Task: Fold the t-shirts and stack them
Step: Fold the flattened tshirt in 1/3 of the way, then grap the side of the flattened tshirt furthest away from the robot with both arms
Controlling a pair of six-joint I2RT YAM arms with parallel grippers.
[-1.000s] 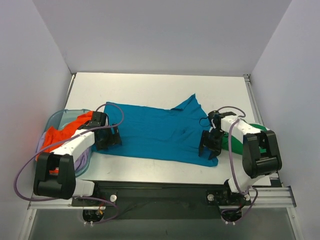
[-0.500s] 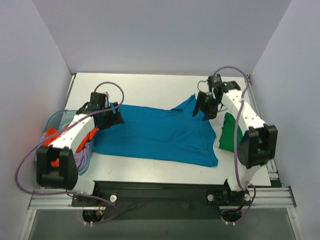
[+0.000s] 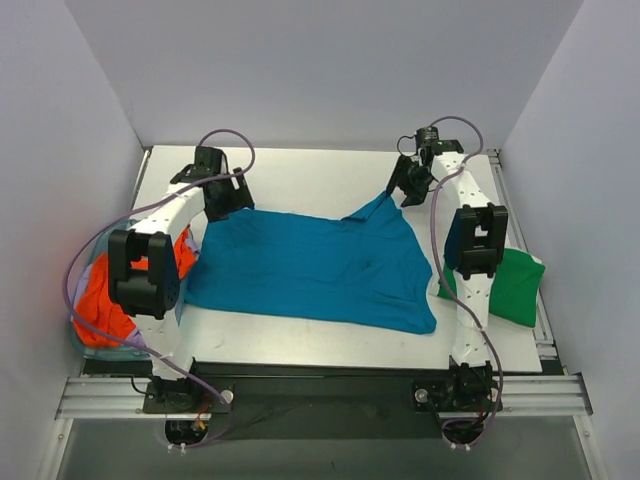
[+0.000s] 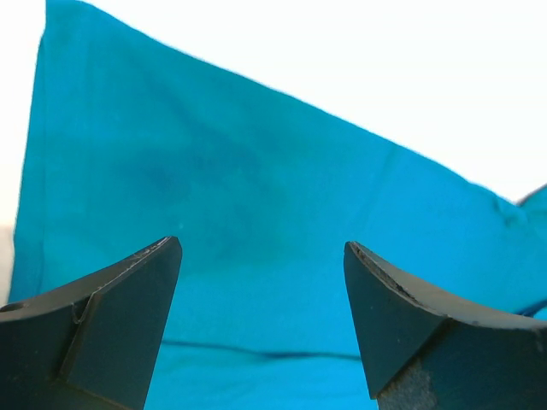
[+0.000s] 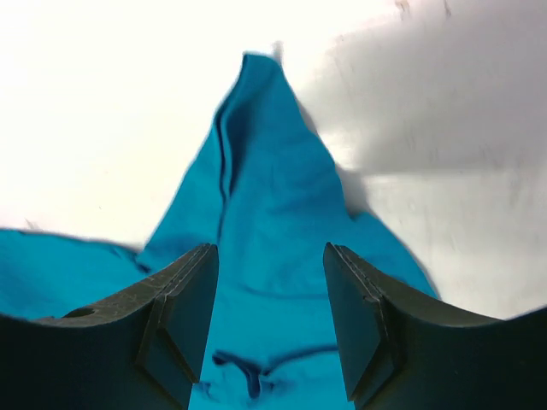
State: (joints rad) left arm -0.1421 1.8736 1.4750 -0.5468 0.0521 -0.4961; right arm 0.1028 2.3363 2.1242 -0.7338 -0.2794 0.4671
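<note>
Top external view: a teal t-shirt [image 3: 310,265] is seen spread flat across the middle of the white table [image 3: 300,170], between the two arms. Its cloth is mostly smooth, with a few shallow creases near the centre. One sleeve is drawn out to a point at the far right, and the near right corner reaches toward the table's front edge. A folded green shirt [image 3: 515,285] is laid at the right edge of the table, apart from the teal one. A heap of orange cloth [image 3: 95,305] is seen at the far left.

The left gripper [image 3: 225,198] is held over the shirt's far left corner. In the left wrist view its jaws [image 4: 261,256] are spread wide, with nothing held between them. The right gripper [image 3: 408,185] is placed over the pointed sleeve. In the right wrist view it [image 5: 269,256] is likewise parted, and nothing is clasped.

Compared with half a second ago, both grippers are found farther from the bases, the left one having been carried from the shirt's left edge to its far corner. The right arm is now stretched out straighter, so more of the green shirt is uncovered. The teal shirt's outline is scarcely altered.
</note>
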